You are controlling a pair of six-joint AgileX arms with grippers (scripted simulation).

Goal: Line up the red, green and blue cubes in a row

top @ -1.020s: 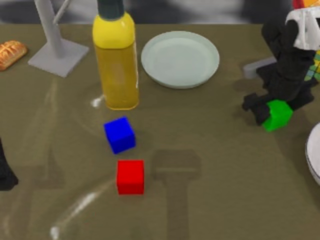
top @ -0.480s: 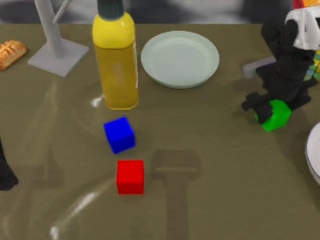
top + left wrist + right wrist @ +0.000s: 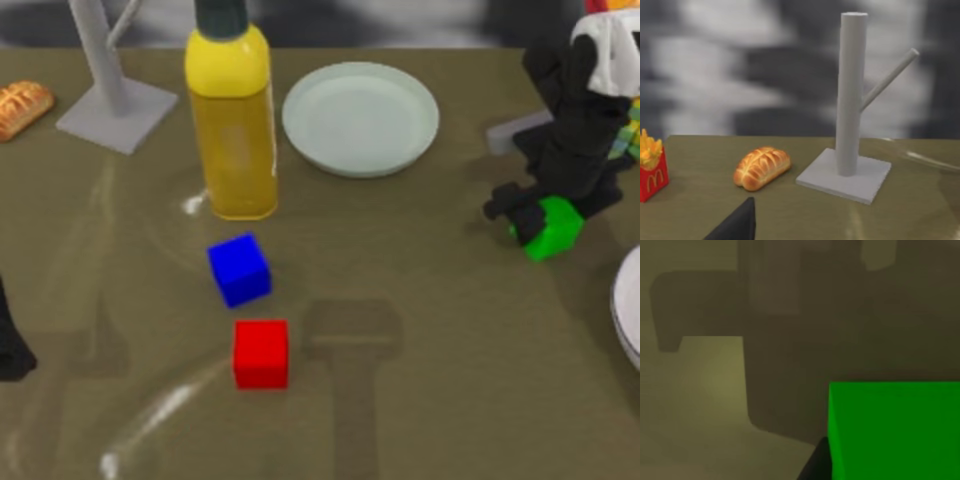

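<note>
Here the right gripper [image 3: 535, 222] grips the green cube [image 3: 553, 228], corner turned toward the table's near edge.

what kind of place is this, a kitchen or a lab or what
Probably a rendered tabletop test scene, not a real kitchen: a plain olive table holds unrelated props, such as a tall yellow oil bottle, a golden bread roll and small matte colour cubes, before a blurred grey backdrop.

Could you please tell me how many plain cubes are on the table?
3: the blue cube and red cube left of centre, and the green cube at the right claw.
</note>
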